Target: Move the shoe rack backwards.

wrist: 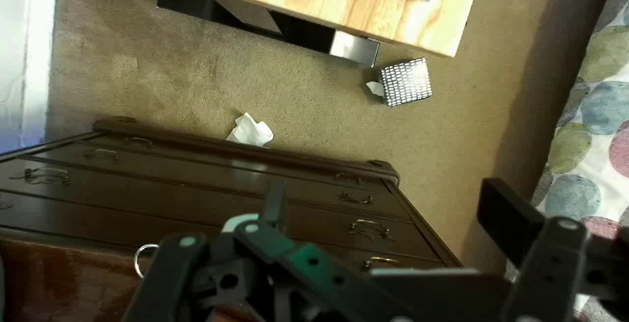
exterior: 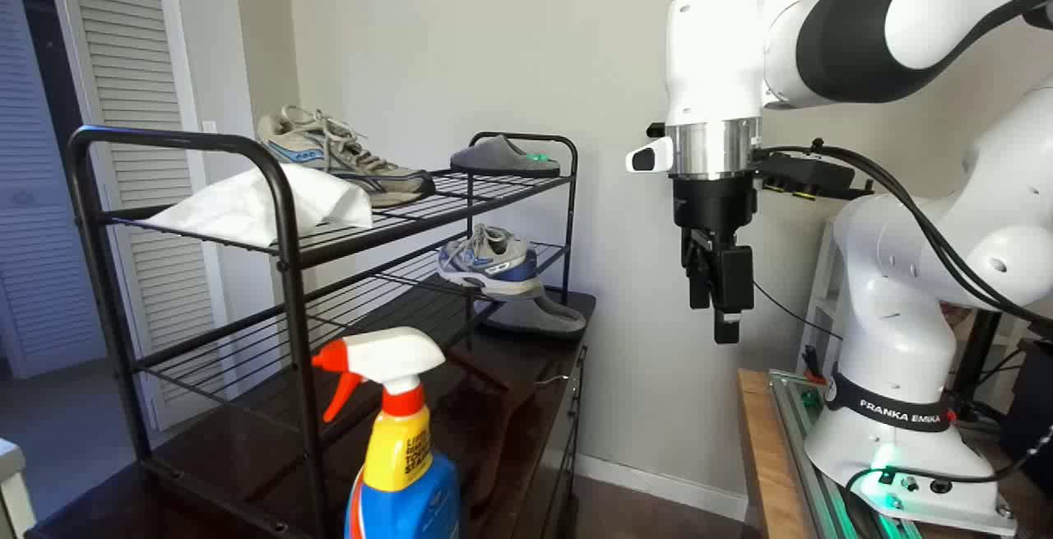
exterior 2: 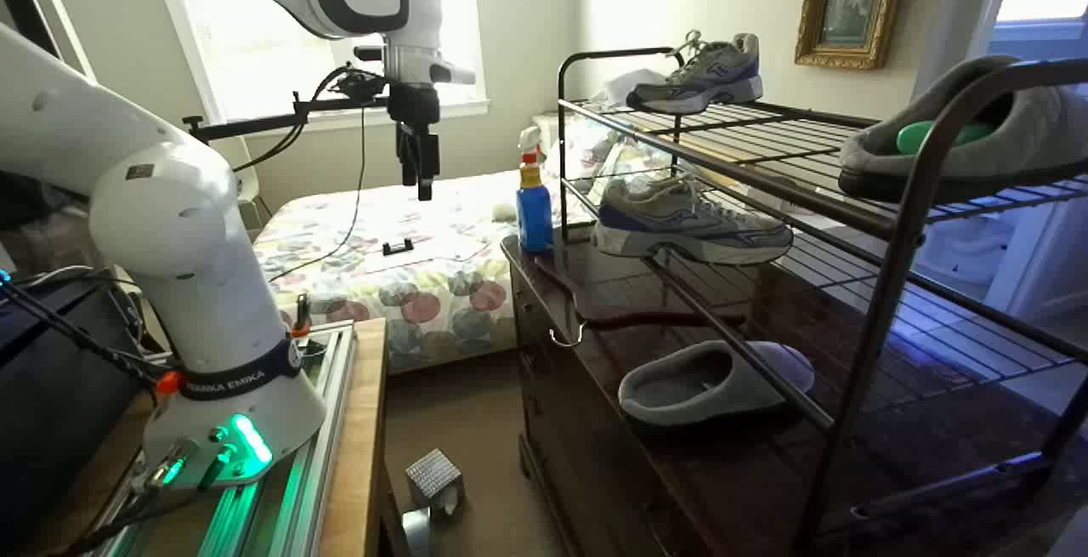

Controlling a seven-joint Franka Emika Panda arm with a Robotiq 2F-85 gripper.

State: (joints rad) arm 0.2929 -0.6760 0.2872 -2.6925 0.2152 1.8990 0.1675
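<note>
The shoe rack, black tubular metal with wire-grid shelves, stands upright on a dark brown glossy dresser. Its front top rail shows in both exterior views point(exterior: 436, 220) point(exterior 2: 739, 171). I do not see the rack in the wrist view. My gripper point(exterior: 714, 313) hangs pointing down in the air, apart from the rack, on the robot's side of it. It also shows in an exterior view point(exterior 2: 416, 176), above the level of the dresser top. In the wrist view its fingers point(wrist: 390, 204) are spread wide with nothing between them.
The rack carries a sneaker point(exterior: 345, 156), a white cloth point(exterior: 255, 206), a grey slipper point(exterior: 503, 156) and a lower sneaker point(exterior 2: 693, 225). Another slipper point(exterior 2: 710, 383) lies on the dresser point(wrist: 196, 179). A spray bottle point(exterior 2: 534, 213) stands at the dresser's end. A tissue box point(wrist: 405, 82) is on the floor.
</note>
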